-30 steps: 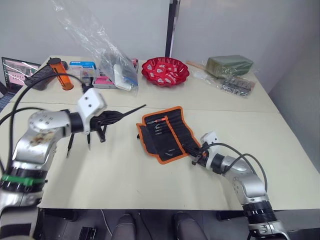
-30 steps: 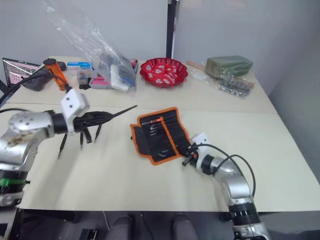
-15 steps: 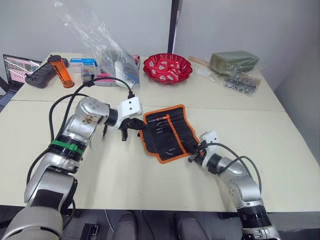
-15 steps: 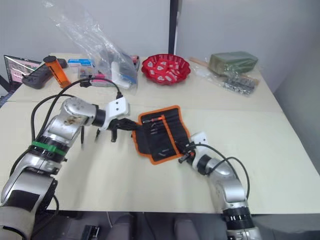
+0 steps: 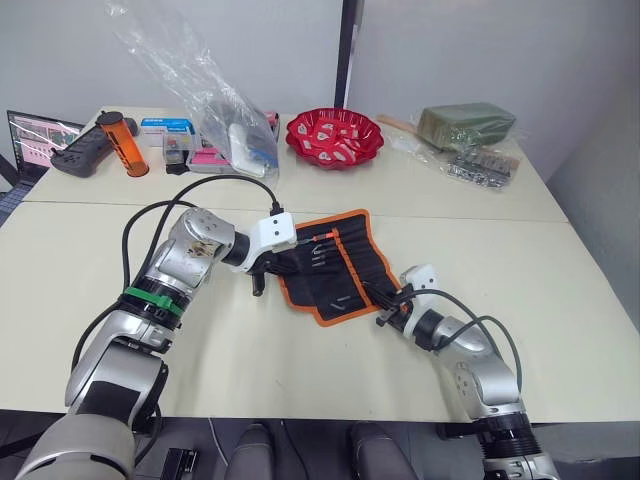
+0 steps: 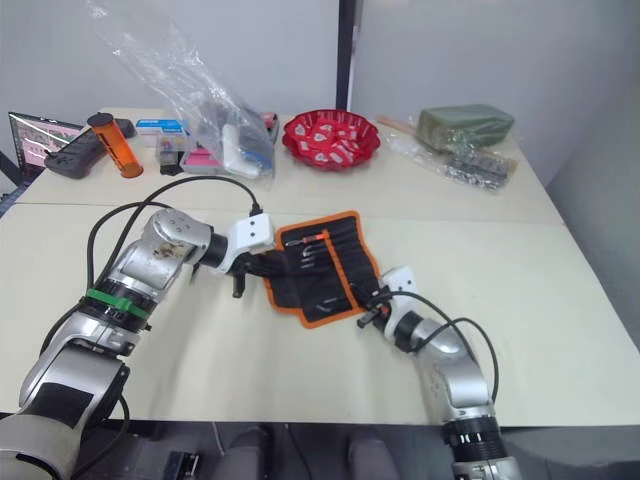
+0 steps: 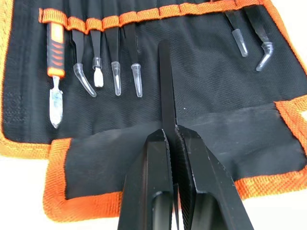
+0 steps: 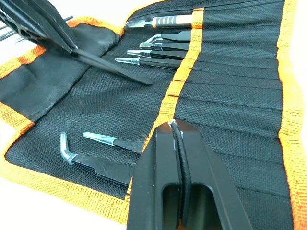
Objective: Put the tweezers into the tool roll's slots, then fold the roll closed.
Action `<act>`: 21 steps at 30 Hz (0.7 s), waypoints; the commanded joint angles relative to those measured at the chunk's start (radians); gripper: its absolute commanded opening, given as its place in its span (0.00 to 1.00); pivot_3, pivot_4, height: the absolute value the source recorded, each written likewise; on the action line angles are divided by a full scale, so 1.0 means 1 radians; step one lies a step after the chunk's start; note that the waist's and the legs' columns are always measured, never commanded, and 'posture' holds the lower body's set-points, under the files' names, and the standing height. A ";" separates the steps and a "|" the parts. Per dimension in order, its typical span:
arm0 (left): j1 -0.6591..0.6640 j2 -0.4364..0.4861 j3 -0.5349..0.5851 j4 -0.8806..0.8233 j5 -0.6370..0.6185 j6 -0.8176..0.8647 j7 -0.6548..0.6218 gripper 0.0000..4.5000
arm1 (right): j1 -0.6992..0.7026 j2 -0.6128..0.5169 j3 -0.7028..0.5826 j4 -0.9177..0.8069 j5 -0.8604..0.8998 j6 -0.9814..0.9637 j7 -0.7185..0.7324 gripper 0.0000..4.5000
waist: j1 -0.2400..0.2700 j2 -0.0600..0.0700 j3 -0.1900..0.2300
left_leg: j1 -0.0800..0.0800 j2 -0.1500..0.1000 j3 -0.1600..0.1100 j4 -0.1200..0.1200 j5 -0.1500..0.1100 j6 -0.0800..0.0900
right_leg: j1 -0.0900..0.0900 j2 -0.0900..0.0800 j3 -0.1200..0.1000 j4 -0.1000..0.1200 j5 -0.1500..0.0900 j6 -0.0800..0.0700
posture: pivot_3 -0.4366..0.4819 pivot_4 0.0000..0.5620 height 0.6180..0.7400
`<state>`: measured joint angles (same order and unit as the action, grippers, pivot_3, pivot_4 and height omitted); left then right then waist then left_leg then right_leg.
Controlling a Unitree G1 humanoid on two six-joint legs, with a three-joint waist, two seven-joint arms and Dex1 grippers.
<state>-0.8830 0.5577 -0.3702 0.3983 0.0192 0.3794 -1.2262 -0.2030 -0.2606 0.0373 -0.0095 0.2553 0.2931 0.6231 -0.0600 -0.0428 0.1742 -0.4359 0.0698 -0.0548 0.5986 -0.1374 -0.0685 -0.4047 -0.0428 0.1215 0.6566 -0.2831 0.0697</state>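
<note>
The tool roll (image 5: pixel 340 268) lies open mid-table, black with orange binding. Several capped tweezers (image 7: pixel 115 52) and an orange-handled tool (image 7: pixel 56 43) sit in its slots (image 8: pixel 225 67); two more tweezers (image 8: pixel 100 165) are tucked in at the roll's other end. My left gripper (image 7: pixel 171 132) is shut on one black tweezers (image 7: pixel 165 86), whose point reaches over the roll's inner face toward the pocket row. The right gripper (image 5: pixel 385 305) is at the roll's near right edge, and its fingers (image 8: pixel 158 158) look shut on the fabric.
Along the table's far side are a red bowl (image 5: pixel 333 135), a clear plastic bag (image 5: pixel 225 120) of items, an orange bottle (image 5: pixel 122 145), a laptop (image 5: pixel 30 135) and a green packet (image 5: pixel 462 125). Bare tabletop surrounds the roll.
My left arm has swung right from the table's left part to the roll, carrying the tweezers over its inner face. The right gripper has stayed at the roll's edge. The camera shifted slightly.
</note>
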 commanded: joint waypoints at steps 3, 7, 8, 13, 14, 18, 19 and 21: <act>-0.017 -0.043 -0.004 -0.016 0.030 0.030 0.047 0.01 | 0.014 -0.001 0.020 0.023 -0.005 0.021 -0.001 0.00 | 0.003 0.000 0.000 | 0.000 0.000 0.000 0.002 0.000 0.000 | 0.000 0.000 0.000 0.001 0.000 0.000 | 0.48 0.27 0.91; -0.040 -0.071 -0.007 0.028 0.057 0.041 0.078 0.01 | 0.007 -0.005 0.018 0.024 -0.002 0.025 0.003 0.00 | 0.003 0.000 0.000 | 0.000 0.000 0.000 0.002 0.000 0.000 | 0.000 0.000 0.000 0.002 0.000 0.000 | 0.48 0.27 0.91; -0.044 -0.077 -0.005 0.034 0.060 0.047 0.084 0.01 | 0.007 -0.006 0.018 0.024 -0.002 0.025 0.003 0.00 | 0.004 0.000 0.000 | 0.000 0.000 0.000 0.002 0.000 0.000 | 0.000 0.000 0.000 0.002 0.000 0.000 | 0.48 0.27 0.91; -0.059 -0.111 0.001 0.072 0.067 0.021 0.097 0.01 | 0.023 -0.004 0.026 0.015 -0.003 0.024 0.004 0.00 | 0.006 0.000 0.000 | 0.000 0.000 0.000 0.005 0.000 0.000 | 0.000 0.000 0.000 0.004 0.000 0.000 | 0.48 0.27 0.91; -0.059 -0.116 0.000 0.076 0.067 0.014 0.097 0.01 | 0.024 -0.002 0.028 0.015 -0.004 0.025 0.003 0.00 | 0.007 0.000 0.000 | 0.000 0.000 0.000 0.005 0.000 0.000 | 0.000 0.000 0.000 0.004 0.000 0.001 | 0.48 0.27 0.91; -0.063 -0.152 -0.014 0.129 0.075 -0.032 0.098 0.01 | 0.012 0.002 0.028 0.030 -0.007 0.032 -0.002 0.00 | 0.011 0.000 0.000 | 0.000 -0.001 0.000 0.006 0.000 0.000 | 0.001 0.000 0.000 0.005 0.000 0.001 | 0.48 0.27 0.91; -0.070 -0.159 -0.017 0.151 0.080 -0.057 0.100 0.01 | 0.009 -0.001 0.030 0.035 -0.010 0.033 -0.001 0.00 | 0.011 0.000 0.000 | 0.000 0.000 0.000 0.007 0.000 0.000 | 0.001 0.000 0.000 0.005 0.000 0.001 | 0.48 0.27 0.91; -0.085 -0.177 -0.010 0.191 0.079 -0.079 0.104 0.01 | 0.004 -0.003 0.031 0.041 -0.013 0.032 -0.001 0.00 | 0.010 0.000 0.000 | 0.000 -0.001 -0.001 0.007 0.000 0.000 | 0.001 0.000 0.000 0.006 0.000 0.001 | 0.48 0.27 0.91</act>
<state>-0.9400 0.3883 -0.3762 0.5765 0.0894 0.3270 -1.1253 -0.2112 -0.2627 0.0357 0.0052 0.2550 0.2975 0.6201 -0.0497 -0.0428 0.1742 -0.4355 0.0692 -0.0553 0.6061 -0.1375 -0.0685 -0.4040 -0.0426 0.1218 0.6627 -0.2834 0.0704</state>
